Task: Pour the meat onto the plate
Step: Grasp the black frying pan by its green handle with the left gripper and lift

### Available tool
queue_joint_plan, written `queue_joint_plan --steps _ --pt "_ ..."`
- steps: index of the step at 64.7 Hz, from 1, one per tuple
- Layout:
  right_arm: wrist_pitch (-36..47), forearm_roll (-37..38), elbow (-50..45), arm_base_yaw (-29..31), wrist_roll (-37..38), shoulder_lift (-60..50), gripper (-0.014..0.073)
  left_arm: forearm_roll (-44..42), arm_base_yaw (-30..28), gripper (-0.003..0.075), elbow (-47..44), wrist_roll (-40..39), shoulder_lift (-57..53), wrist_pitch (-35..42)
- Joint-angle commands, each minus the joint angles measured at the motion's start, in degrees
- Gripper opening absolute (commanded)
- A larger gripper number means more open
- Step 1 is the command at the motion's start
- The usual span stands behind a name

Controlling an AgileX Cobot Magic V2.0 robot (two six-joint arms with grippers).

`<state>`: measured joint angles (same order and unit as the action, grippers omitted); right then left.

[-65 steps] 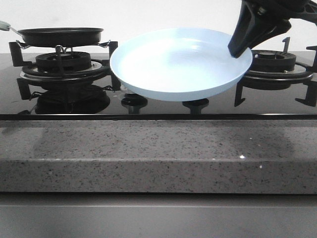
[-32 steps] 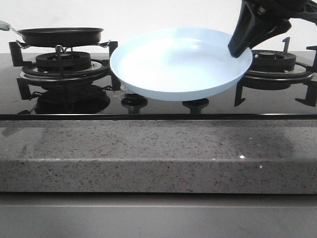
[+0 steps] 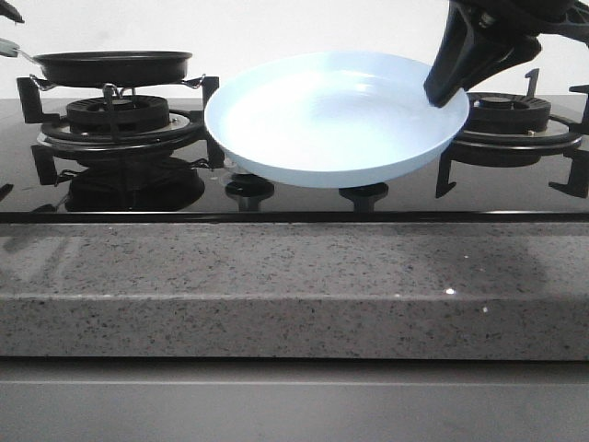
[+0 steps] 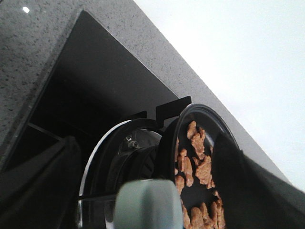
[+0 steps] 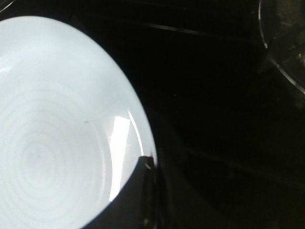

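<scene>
Right claw point(image 3: 448, 87) clamps plate point(image 3: 322, 124) rim, held aloft; meat point(image 4: 198, 167) in pan point(image 3: 112, 66) lies to its left. Left claw's open.

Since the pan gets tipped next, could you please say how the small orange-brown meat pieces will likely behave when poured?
The small orange-brown meat pieces look thin and separate, so they probably slide out loosely, not as one lump. Some may cling briefly to the black frying pan.
</scene>
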<state>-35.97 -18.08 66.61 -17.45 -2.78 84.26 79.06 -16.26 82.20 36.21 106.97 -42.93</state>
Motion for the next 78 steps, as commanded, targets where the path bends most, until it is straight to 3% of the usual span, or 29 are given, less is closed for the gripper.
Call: queue_joint_plan --steps 1,12,42,60,78 --pt "2.97 -1.08 1.65 0.15 -0.42 -1.82 -0.0060 4.57 -0.02 0.0552 2.50 0.14 -1.68 -2.00" --pt "2.97 -1.08 1.65 0.15 -0.42 -1.82 -0.0060 6.07 -0.02 0.0505 2.50 0.14 -0.60 -2.81" --pt "2.97 -1.08 1.65 0.15 -0.42 -1.82 -0.0060 10.69 -0.02 0.0208 2.50 0.14 -0.60 -7.33" --pt "2.97 -1.08 1.65 0.15 -0.42 -1.82 -0.0060 14.53 -2.70 -0.0022 2.50 1.03 -0.60 -13.24" --pt "2.97 -1.08 1.65 0.15 -0.42 -1.82 -0.0060 20.74 -4.90 -0.0020 2.50 3.58 -1.45 -22.49"
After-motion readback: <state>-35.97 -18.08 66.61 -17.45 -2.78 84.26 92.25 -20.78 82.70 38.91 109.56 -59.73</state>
